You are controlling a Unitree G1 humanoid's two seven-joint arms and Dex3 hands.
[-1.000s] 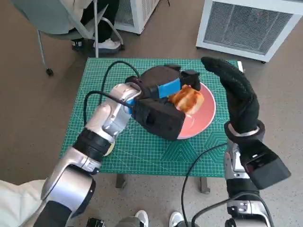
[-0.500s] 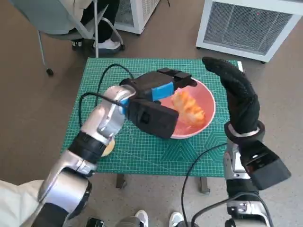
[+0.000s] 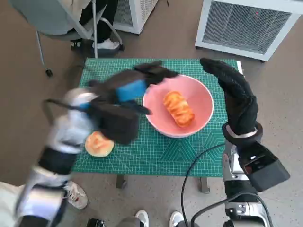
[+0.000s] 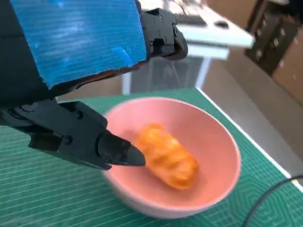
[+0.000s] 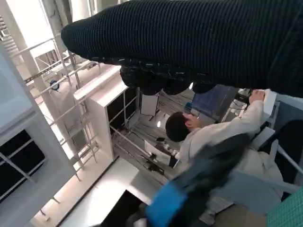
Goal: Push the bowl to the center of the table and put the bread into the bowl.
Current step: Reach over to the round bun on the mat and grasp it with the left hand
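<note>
Beside the bowl (image 3: 178, 105) with bread (image 3: 179, 108), a second bun (image 3: 99, 144)

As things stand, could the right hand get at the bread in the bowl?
Probably yes. The right hand is raised at the pink bowl's right rim, holding nothing, and the bread lies uncovered in the middle. The left hand is off to the bowl's other side, not over the bread.

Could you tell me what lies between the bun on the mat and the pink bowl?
Only bare green mat separates the bun from the bowl in the head view; the left hand is above that stretch.
</note>
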